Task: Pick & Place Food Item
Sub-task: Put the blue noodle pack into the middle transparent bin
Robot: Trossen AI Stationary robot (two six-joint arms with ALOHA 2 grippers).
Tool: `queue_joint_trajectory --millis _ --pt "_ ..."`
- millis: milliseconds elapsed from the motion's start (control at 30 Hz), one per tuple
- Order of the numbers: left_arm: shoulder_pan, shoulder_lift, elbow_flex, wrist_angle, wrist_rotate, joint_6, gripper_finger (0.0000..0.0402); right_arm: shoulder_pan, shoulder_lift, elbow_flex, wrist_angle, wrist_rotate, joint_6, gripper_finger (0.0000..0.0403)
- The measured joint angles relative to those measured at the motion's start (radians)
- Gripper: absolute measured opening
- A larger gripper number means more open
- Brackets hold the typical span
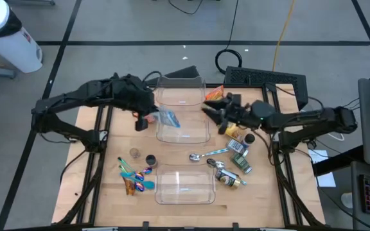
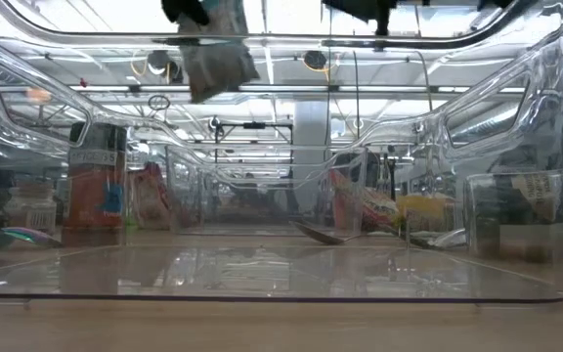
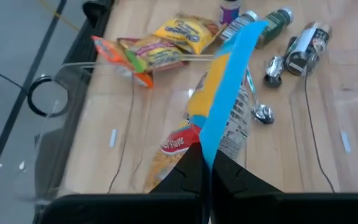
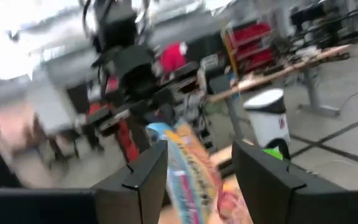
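We see three clear bins on the table (image 1: 108,192). The middle bin (image 1: 182,109) has the left claw (image 1: 148,115) over its left edge, clamped on a blue-edged chip bag (image 1: 169,119) hanging above the bin floor. The near bin (image 1: 184,185) holds nothing we can see. Right of the middle bin, the right claw (image 1: 212,110) sits near its right wall, fingers apart, close to snack packs (image 1: 214,94). Spoons (image 1: 207,154), bottles (image 1: 230,174) and a can (image 1: 239,147) crowd the table right of the bins; small cups (image 1: 143,157) lie left.
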Motion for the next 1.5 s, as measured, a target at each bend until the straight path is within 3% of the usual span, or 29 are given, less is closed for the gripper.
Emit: queue_joint_trajectory --millis 133,367,667,967,1300,1500 --pt "-0.03 0.06 0.0 0.025 0.001 -0.001 0.0002 0.005 0.082 0.1 -0.058 -0.075 -0.014 0.0171" --pt "-0.07 0.11 0.0 0.049 0.0 -0.008 0.0001 0.004 0.189 0.123 -0.044 -0.068 0.036 0.0171" --pt "-0.07 0.114 0.0 0.061 -0.002 -0.038 0.0002 0.021 0.28 0.123 0.121 -0.086 0.079 0.0171" --pt "-0.07 0.114 0.0 0.073 0.0 -0.045 0.0002 0.031 0.311 0.123 0.137 -0.095 0.106 0.0172" --pt "-0.07 0.114 0.0 0.18 0.085 -0.047 0.0004 0.021 0.311 0.123 0.124 -0.092 0.091 0.017" --pt "-0.069 0.114 0.0 0.18 0.085 -0.051 0.0004 0.021 0.311 0.123 0.122 -0.093 0.091 0.0137"
